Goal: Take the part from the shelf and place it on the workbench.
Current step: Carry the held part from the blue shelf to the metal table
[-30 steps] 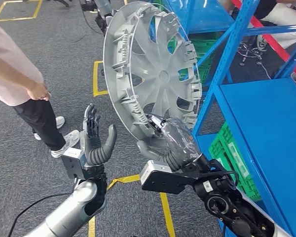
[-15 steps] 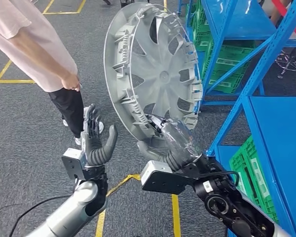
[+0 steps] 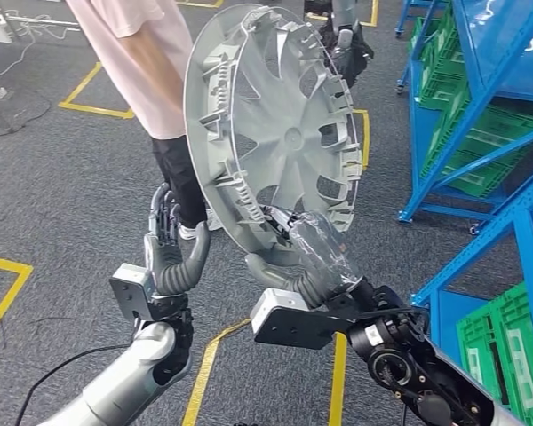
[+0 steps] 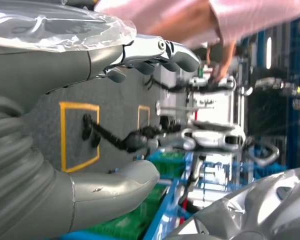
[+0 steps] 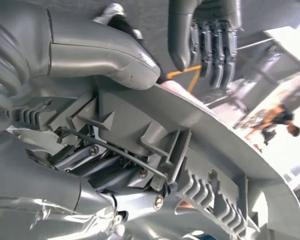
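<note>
The part is a large grey plastic wheel cover [image 3: 277,133], held upright and tilted with its ribbed back facing me. My right hand [image 3: 298,253] grips its lower rim, thumb on one face and fingers on the other. Up close, the right wrist view shows the rim [image 5: 201,150] clamped between the thumb and the fingers. My left hand [image 3: 173,253] is raised beside the cover's lower left edge, fingers spread, holding nothing; the left wrist view shows this hand [image 4: 84,125] open, with the cover's edge [image 4: 261,210] nearby.
A person in a pink top and dark trousers [image 3: 160,80] stands close behind the cover, on the left. Blue shelving [image 3: 491,115] with green crates [image 3: 512,346] lines the right side. Yellow tape lines [image 3: 207,373] mark the grey carpet.
The whole scene has swung: the shelving has slid off to the right and the person now sits nearer the centre. Both hands and the cover keep the same pose in view.
</note>
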You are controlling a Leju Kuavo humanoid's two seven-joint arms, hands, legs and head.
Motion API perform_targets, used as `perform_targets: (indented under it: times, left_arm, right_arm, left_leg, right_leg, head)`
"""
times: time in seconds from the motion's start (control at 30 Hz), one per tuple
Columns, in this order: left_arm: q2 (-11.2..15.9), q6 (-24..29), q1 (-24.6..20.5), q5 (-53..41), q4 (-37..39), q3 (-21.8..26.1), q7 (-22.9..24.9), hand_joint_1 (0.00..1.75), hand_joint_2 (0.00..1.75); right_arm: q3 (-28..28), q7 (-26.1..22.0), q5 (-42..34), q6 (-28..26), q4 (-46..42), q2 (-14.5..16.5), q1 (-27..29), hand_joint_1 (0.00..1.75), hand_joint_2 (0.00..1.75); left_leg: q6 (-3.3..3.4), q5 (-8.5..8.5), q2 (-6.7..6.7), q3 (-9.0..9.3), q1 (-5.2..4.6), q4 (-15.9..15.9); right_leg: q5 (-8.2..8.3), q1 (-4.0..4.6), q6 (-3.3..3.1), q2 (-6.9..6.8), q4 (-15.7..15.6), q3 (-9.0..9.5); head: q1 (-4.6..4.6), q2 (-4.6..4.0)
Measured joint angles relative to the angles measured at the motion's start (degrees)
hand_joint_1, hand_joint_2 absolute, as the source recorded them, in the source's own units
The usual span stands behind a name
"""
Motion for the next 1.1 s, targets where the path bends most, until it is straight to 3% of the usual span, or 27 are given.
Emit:
perform_targets:
  times: [0.07,0.1,0.13,0.17,0.2,0.27,0.33,0.4,0.43,0.47,0.53,0.57,0.63,0.67,0.73,0.8,0.83,0.9,0.97,1.03,1.1]
  left_arm:
    - [-0.02,0.0,-0.09,0.01,0.0,0.0,-0.02,0.0,1.75]
    - [-0.02,0.0,-0.08,0.01,0.0,0.0,-0.02,0.0,1.75]
    - [-0.01,0.0,-0.06,0.02,0.0,0.0,-0.02,0.0,1.75]
    - [0.02,-0.01,-0.06,0.02,0.0,0.0,-0.02,0.0,1.75]
    - [0.03,-0.01,-0.06,0.02,0.0,0.0,-0.02,0.0,1.75]
    - [0.03,-0.01,-0.09,0.02,0.0,0.0,-0.02,0.0,1.75]
    - [0.02,-0.01,-0.06,0.02,0.0,0.0,-0.03,0.0,1.75]
    - [0.05,0.0,0.04,0.02,-0.01,0.0,-0.04,0.0,1.75]
    - [0.11,0.0,0.07,0.02,-0.02,0.01,-0.04,0.0,1.75]
    - [0.17,0.0,0.03,0.01,-0.02,0.01,-0.05,0.0,1.75]
    - [0.27,-0.01,-0.07,0.02,-0.03,0.02,-0.06,0.0,1.75]
    - [0.27,0.0,-0.08,0.03,-0.02,0.02,-0.06,0.0,1.75]
    - [0.29,0.0,0.01,0.04,-0.02,0.02,-0.06,0.0,1.75]
    - [0.32,-0.01,0.03,0.05,-0.02,0.01,-0.06,0.0,1.75]
    - [0.4,-0.01,0.01,0.05,-0.02,0.01,-0.06,0.0,1.75]
    - [0.42,0.0,-0.05,0.05,-0.02,0.02,-0.05,0.0,1.75]
    - [0.42,0.0,-0.06,0.06,-0.02,0.02,-0.04,0.0,1.75]
    - [0.42,-0.01,-0.1,0.05,-0.02,0.02,-0.04,0.0,1.75]
    - [0.42,-0.01,-0.12,0.04,-0.02,0.01,-0.05,0.0,1.75]
    - [0.39,0.0,-0.19,0.03,-0.02,0.01,-0.05,0.0,1.75]
    - [0.33,-0.01,-0.23,0.02,-0.02,0.01,-0.06,0.0,1.75]
  right_arm:
    - [0.05,-0.01,-0.07,0.0,0.02,-0.05,0.15,1.75,1.75]
    - [0.08,0.0,-0.1,0.01,0.03,-0.1,0.29,1.75,1.75]
    - [0.09,0.02,-0.14,0.01,0.03,-0.13,0.43,1.75,1.75]
    - [0.09,0.04,-0.16,0.01,0.04,-0.16,0.52,1.75,1.75]
    - [0.09,0.05,-0.18,0.01,0.03,-0.18,0.56,1.75,1.75]
    - [0.07,0.02,-0.19,0.01,0.02,-0.18,0.54,1.75,1.75]
    - [0.05,0.01,-0.19,0.01,0.02,-0.19,0.49,1.75,1.75]
    - [0.03,0.04,-0.2,0.01,-0.01,-0.19,0.46,1.75,1.75]
    - [0.03,0.05,-0.21,0.01,-0.04,-0.19,0.44,1.75,1.75]
    - [0.02,0.04,-0.2,0.0,-0.07,-0.18,0.39,1.75,1.75]
    - [0.02,0.01,-0.19,-0.01,-0.09,-0.17,0.29,1.75,1.75]
    - [0.03,0.01,-0.19,-0.02,-0.08,-0.18,0.28,1.75,1.75]
    - [0.08,0.04,-0.2,-0.01,-0.04,-0.18,0.39,1.75,1.75]
    - [0.12,0.05,-0.2,-0.01,-0.03,-0.18,0.44,1.75,1.75]
    - [0.16,0.05,-0.21,0.01,-0.03,-0.18,0.46,1.75,1.75]
    - [0.11,0.04,-0.2,0.0,-0.05,-0.18,0.4,1.75,1.75]
    - [0.09,0.04,-0.2,0.0,-0.06,-0.19,0.33,1.75,1.75]
    - [0.08,0.04,-0.2,0.01,-0.07,-0.19,0.23,1.75,1.75]
    - [0.07,0.03,-0.2,0.0,-0.08,-0.18,0.14,1.75,1.75]
    - [0.05,0.01,-0.19,-0.01,-0.09,-0.2,0.11,1.75,1.75]
    - [0.1,0.01,-0.2,-0.01,-0.06,-0.25,0.24,1.75,1.75]
  left_leg:
    - [0.46,0.05,-1.42,-0.03,-0.28,0.01]
    - [0.57,0.07,-2.28,-0.03,-0.46,0.02]
    - [0.64,0.09,-3.17,-0.03,-0.61,0.05]
    - [0.67,0.12,-4.08,-0.02,-0.72,0.1]
    - [0.68,0.16,-4.96,-0.01,-0.78,0.15]
    - [0.48,0.35,-6.61,-0.1,-0.65,0.2]
    - [-0.09,0.71,-8.1,-0.42,-0.22,0.11]
    - [-0.89,1.22,-9.68,-0.69,0.01,-0.34]
    - [-1.15,1.06,-9.08,-0.89,-0.15,-0.23]
    - [-1.38,0.27,-7.54,-1.47,-0.36,0.75]
    - [-1.79,-3.23,-2.89,-4.32,-0.52,6.77]
    - [-2.15,-5.12,-1.55,-6.29,-0.37,11.0]
    - [-2.91,-6.46,-0.64,-8.7,0.06,16.16]
    - [-3.24,-5.6,-0.39,-8.26,0.28,15.43]
    - [-3.79,-2.17,1.44,-4.14,0.58,7.75]
    - [-3.46,-0.15,3.86,-0.78,0.53,1.47]
    - [-2.94,-0.12,4.42,-0.3,0.45,0.48]
    - [-1.69,-0.43,3.03,-0.51,0.37,0.79]
    - [-0.9,-0.5,1.62,-0.49,0.38,0.84]
    - [-0.24,-0.4,0.21,-0.46,0.35,0.79]
    - [0.09,-0.36,-1.37,-0.47,0.08,0.79]
  right_leg:
    - [-3.86,-0.08,0.0,2.47,8.72,-3.95]
    - [-4.81,-0.07,-0.08,2.88,12.06,-5.59]
    - [-4.61,-0.05,-0.26,3.09,13.3,-6.32]
    - [-3.24,-0.01,-0.57,3.32,11.95,-5.88]
    - [-1.01,0.09,-0.97,3.96,8.4,-4.37]
    - [2.65,0.17,-1.83,7.08,-0.09,-0.65]
    - [3.57,0.34,-2.29,9.02,-4.27,1.26]
    - [3.68,0.52,-2.5,7.81,-5.05,1.85]
    - [4.05,0.36,-2.59,6.9,-5.71,2.3]
    - [4.47,0.19,-2.72,5.96,-6.41,2.71]
    - [5.12,-0.09,-2.85,3.93,-7.41,3.2]
    - [5.14,-0.07,-2.9,2.96,-7.46,3.15]
    - [5.04,-0.12,-2.8,1.03,-7.42,3.1]
    - [4.93,-0.2,-2.67,0.13,-7.36,3.09]
    - [4.46,-0.36,-2.05,-1.4,-6.88,3.09]
    - [3.67,-0.01,-1.23,-2.55,-6.09,3.0]
    - [3.3,0.28,-0.88,-3.0,-5.81,3.07]
    - [2.73,0.34,-0.37,-4.0,-5.59,3.42]
    - [1.24,-0.11,0.2,-2.48,-4.11,3.2]
    - [-2.42,-0.31,0.38,0.98,2.03,0.65]
    - [-5.93,-0.17,0.16,2.67,10.47,-3.45]
  head:
    - [0.23,0.0]
    - [0.27,0.0]
    - [0.28,0.0]
    - [0.28,0.0]
    - [0.29,0.0]
    - [0.23,0.0]
    - [0.32,0.0]
    - [0.52,0.0]
    - [0.53,0.0]
    - [0.38,0.0]
    - [-0.02,0.0]
    - [-0.2,0.0]
    - [-0.26,0.0]
    - [-0.28,0.0]
    - [-0.36,0.0]
    - [-0.61,0.0]
    - [-0.5,0.0]
    - [-0.08,0.0]
    - [0.17,0.0]
    - [0.35,0.0]
    - [0.48,0.0]
